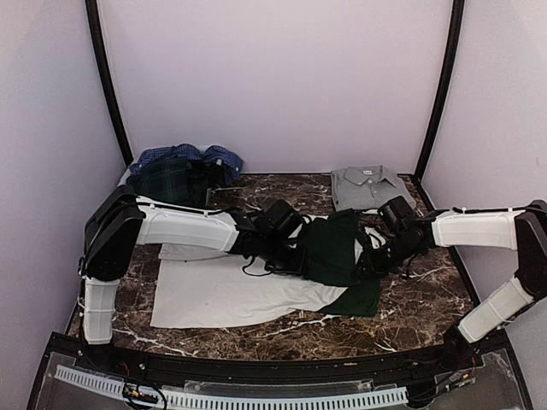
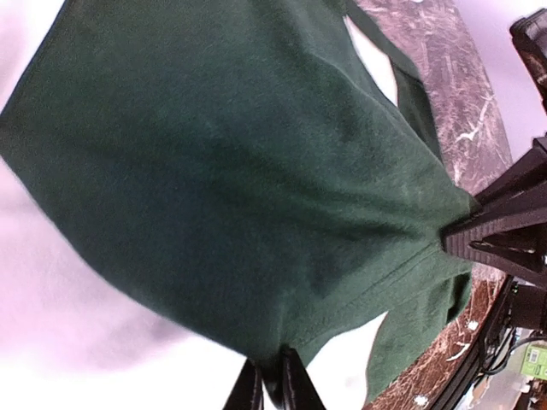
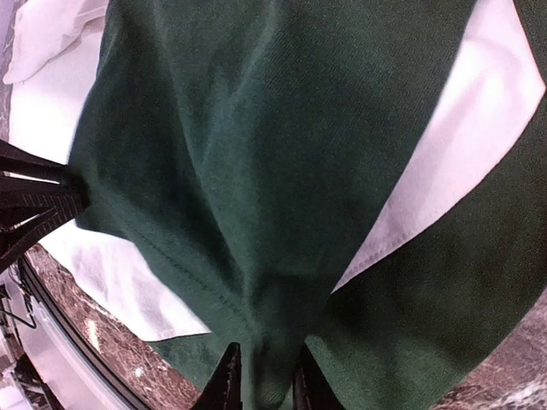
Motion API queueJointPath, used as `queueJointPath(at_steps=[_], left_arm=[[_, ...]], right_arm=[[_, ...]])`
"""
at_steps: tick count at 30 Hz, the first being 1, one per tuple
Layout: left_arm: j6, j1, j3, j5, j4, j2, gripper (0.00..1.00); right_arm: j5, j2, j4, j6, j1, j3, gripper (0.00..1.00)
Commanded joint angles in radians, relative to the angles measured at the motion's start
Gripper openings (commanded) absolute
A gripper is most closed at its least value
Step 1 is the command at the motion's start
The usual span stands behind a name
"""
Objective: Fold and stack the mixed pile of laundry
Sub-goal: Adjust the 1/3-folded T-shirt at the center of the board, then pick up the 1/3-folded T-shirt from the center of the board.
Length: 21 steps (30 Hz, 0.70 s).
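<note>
Left claw (image 2: 272, 380), right claw (image 3: 261, 376) both opening at white tee's (image 1: 222, 295) green sleeve (image 1: 333, 248); grey polo (image 1: 369, 185), crumpled shirts (image 1: 184, 171) behind

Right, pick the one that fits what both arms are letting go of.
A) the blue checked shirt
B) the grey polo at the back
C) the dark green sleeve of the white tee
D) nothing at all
C: each wrist view shows the jaws opening at the edge of the dark green sleeve of the white tee, while the grey polo lies apart at the back.
</note>
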Motion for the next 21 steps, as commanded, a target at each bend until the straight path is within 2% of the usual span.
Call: queueJointPath(at_steps=[1, 3, 5, 6, 7, 9, 14, 21], left_arm=[[0.033, 0.010, -0.034, -0.006, -0.090, -0.049, 0.18], [0.038, 0.018, -0.072, -0.024, -0.101, -0.091, 0.25], [0.028, 0.026, -0.143, -0.045, -0.098, -0.157, 0.39], [0.012, 0.028, -0.169, -0.063, -0.092, -0.209, 0.41], [-0.012, 0.029, -0.232, -0.071, -0.087, -0.239, 0.46], [-0.057, 0.030, -0.327, -0.086, -0.082, -0.327, 0.49], [-0.172, 0.031, -0.545, -0.159, -0.119, -0.567, 0.52], [-0.347, 0.092, -0.733, -0.210, -0.279, -0.833, 0.56]], right_arm=[[-0.018, -0.048, -0.037, 0.013, 0.012, -0.005, 0.27], [-0.008, -0.094, -0.073, 0.018, 0.012, 0.000, 0.37], [0.012, -0.146, -0.115, 0.035, 0.012, 0.000, 0.52], [0.020, -0.171, -0.136, 0.050, 0.012, -0.004, 0.55], [0.024, -0.197, -0.155, 0.075, 0.013, -0.008, 0.56], [0.037, -0.261, -0.196, 0.139, 0.020, -0.020, 0.56], [0.141, -0.398, -0.259, 0.305, 0.080, -0.105, 0.58], [0.169, -0.383, -0.247, 0.438, 0.112, -0.183, 0.52]])
